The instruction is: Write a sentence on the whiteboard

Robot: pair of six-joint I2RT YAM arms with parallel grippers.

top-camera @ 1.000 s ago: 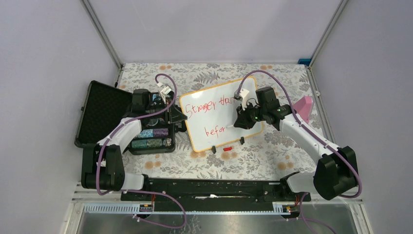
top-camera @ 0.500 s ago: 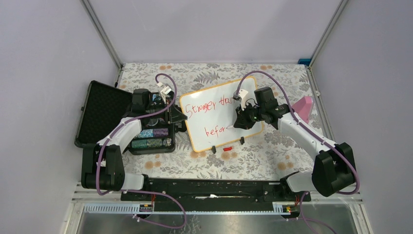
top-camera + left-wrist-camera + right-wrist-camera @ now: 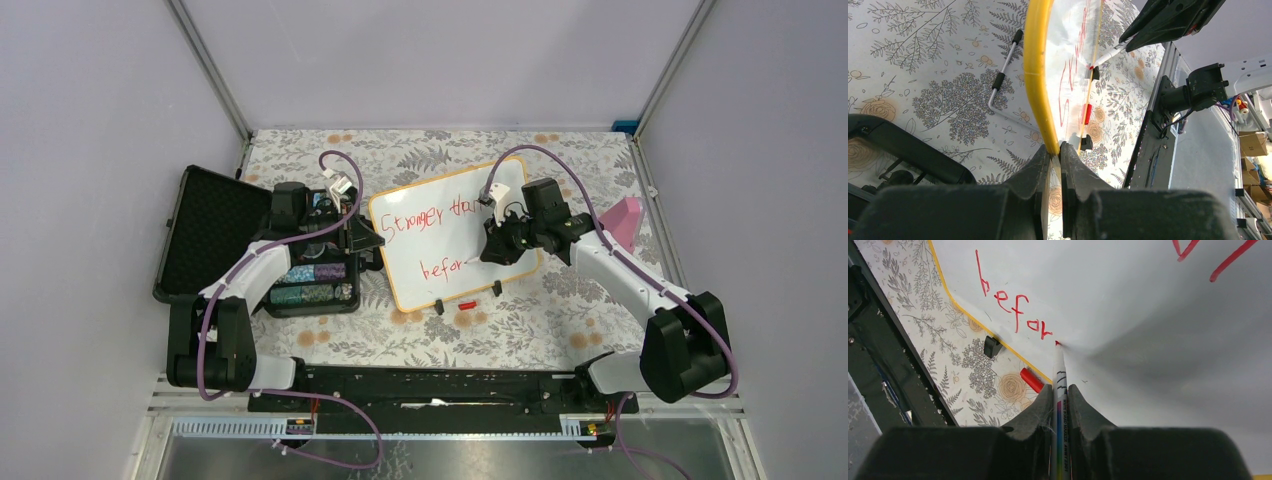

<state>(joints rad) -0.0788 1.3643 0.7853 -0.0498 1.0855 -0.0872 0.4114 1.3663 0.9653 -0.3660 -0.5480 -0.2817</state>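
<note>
Whiteboard (image 3: 430, 245) sits at mid-frame in the top view, red writing on it, just right of the open black case (image 3: 215, 245). In the left wrist view, the left gripper (image 3: 1055, 150) is pinched tight on the board's yellow frame, probably to steady it. In the right wrist view, the right gripper (image 3: 1060, 390) clamps a marker (image 3: 1059, 365), its tip touching the board just after "befor", a word that looks unfinished.

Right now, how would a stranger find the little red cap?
Find the whiteboard in the middle of the flowered table. Two black clip feet stand at its near edge; the cap lies flat between them. Unlike them, it is red.
</note>
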